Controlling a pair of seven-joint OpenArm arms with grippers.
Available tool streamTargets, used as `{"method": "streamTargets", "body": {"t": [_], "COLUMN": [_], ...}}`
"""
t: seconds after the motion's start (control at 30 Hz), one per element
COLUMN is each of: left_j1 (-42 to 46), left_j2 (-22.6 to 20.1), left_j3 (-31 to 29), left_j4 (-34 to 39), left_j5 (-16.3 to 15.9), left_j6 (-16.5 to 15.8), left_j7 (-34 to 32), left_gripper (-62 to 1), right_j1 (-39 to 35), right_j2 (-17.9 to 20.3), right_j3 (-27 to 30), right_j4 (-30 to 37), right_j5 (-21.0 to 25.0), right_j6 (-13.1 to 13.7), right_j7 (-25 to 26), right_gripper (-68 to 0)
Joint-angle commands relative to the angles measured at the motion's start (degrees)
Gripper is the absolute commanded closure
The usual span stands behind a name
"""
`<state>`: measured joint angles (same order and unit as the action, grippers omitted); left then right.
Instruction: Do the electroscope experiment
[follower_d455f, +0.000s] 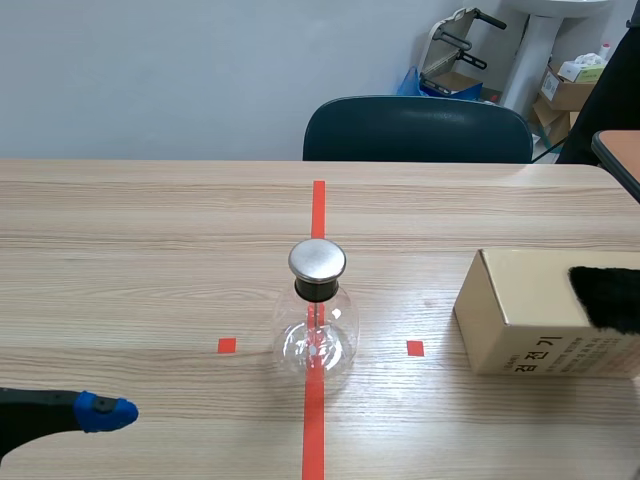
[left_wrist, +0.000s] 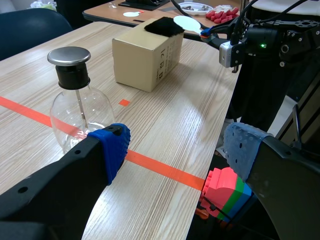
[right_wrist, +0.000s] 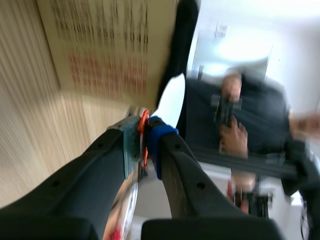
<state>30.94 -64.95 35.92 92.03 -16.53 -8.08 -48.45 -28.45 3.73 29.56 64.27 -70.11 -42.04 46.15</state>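
Light wood surface (follower_d455f: 150, 250), grey wall behind, dark chair (follower_d455f: 415, 130) tucked at the far edge. An orange-red tape line (follower_d455f: 318, 200) runs from the near edge to the far edge through the middle.

The electroscope (follower_d455f: 317, 315), a clear glass flask with a round metal cap (follower_d455f: 317, 260) and a thin rod inside, stands upright on the tape line, roughly mid-surface.

The left hand (left_wrist: 176, 147) is low at the near left corner, fingers part open and holding nothing. One blue pad (follower_d455f: 105, 410) is over the surface, the other finger is out past the near edge. The electroscope is ahead of that hand, off to the side of the finger over the surface, and apart from it.

A cardboard box (follower_d455f: 530, 320) lies by the right edge with black fur cloth (follower_d455f: 608, 295) on top.

The right hand (right_wrist: 145, 131) is at the box, fingers clamped narrow on a thin orange handle carrying a white disc (left_wrist: 186, 22). The disc is at the fur; can't tell if it touches. The electroscope is well apart from this hand.

Coloured blocks (left_wrist: 225, 190) sit below the near edge, off the surface.
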Motion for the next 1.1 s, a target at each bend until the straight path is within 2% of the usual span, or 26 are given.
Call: {"method": "streamTargets", "body": {"t": [0.0, 0.07, 0.13, 0.2, 0.3, 0.4, 0.47, 0.6, 0.67, 0.73, 0.87, 0.93, 1.0, 1.07], "left_j1": [0.2, 0.2, 0.2, 0.2, 0.2, 0.2, 0.2, 0.2, 0.2, 0.2, 0.2, 0.2, 0.2, 0.2], "left_j2": [0.0, 0.0, 0.0, 0.0, 0.0, 0.0, 0.0, 0.0, 0.0, 0.0, 0.0, 0.0, 0.0, 0.0], "left_j3": [-0.2, -0.2, -0.2, -0.2, -0.2, -0.2, -0.2, -0.2, -0.2, -0.2, -0.2, -0.2, -0.2, -0.2], "left_j4": [1.5, 1.5, 1.5, 1.5, 1.5, 1.5, 1.5, 1.5, 1.5, 1.5, 1.5, 1.5, 1.5, 1.5], "left_j5": [-0.1, -0.1, -0.1, -0.1, -0.1, -0.1, -0.1, -0.1, -0.1, -0.1, -0.1, -0.1, -0.1, -0.1], "left_j6": [0.0, 0.0, 0.0, 0.0, 0.0, 0.0, 0.0, 0.0, 0.0, 0.0, 0.0, 0.0, 0.0, 0.0], "left_j7": [-1.0, -1.0, -1.0, -1.0, -1.0, -1.0, -1.0, -1.0, -1.0, -1.0, -1.0, -1.0, -1.0, -1.0], "left_gripper": [-42.2, -42.2, -42.2, -42.2, -42.2, -42.2, -42.2, -42.2, -42.2, -42.2, -42.2, -42.2, -42.2, -42.2], "right_j1": [0.0, 0.0, -0.1, -0.1, -0.1, -0.1, -0.1, -0.1, -0.1, -0.3, -0.3, -0.3, -0.3, -0.2], "right_j2": [0.7, 0.7, 0.7, 0.7, 0.7, 0.7, 0.7, 0.7, 0.7, 0.7, 0.7, 0.7, 0.7, 0.7], "right_j3": [0.0, 0.0, 0.0, 0.1, 0.1, 0.1, 0.1, 0.1, 0.1, 0.1, 0.8, 1.4, 1.5, 1.4], "right_j4": [0.6, 0.6, 0.6, 0.6, 0.6, 0.6, 0.6, 0.6, 0.6, 0.6, 0.6, 0.6, 0.6, 0.6], "right_j5": [-0.2, -0.2, -0.2, -0.2, -0.2, -0.2, -0.2, -0.2, -0.2, 0.0, 0.0, 0.0, -0.2, -0.2], "right_j6": [-2.8, -2.8, -2.8, -2.8, -2.8, -2.8, -2.8, -2.8, -2.8, -2.8, -2.8, -2.8, -2.8, -2.8], "right_j7": [5.5, 9.8, 9.2, 4.4, -5.7, -9.6, -6.1, 9.4, 12.7, 10.4, -2.5, -6.0, -5.6, -0.5], "right_gripper": [-1.8, -1.8, -1.7, -1.8, -1.8, -1.8, -1.8, -1.7, -1.7, -1.8, -1.8, -1.8, -1.8, -1.7]}}
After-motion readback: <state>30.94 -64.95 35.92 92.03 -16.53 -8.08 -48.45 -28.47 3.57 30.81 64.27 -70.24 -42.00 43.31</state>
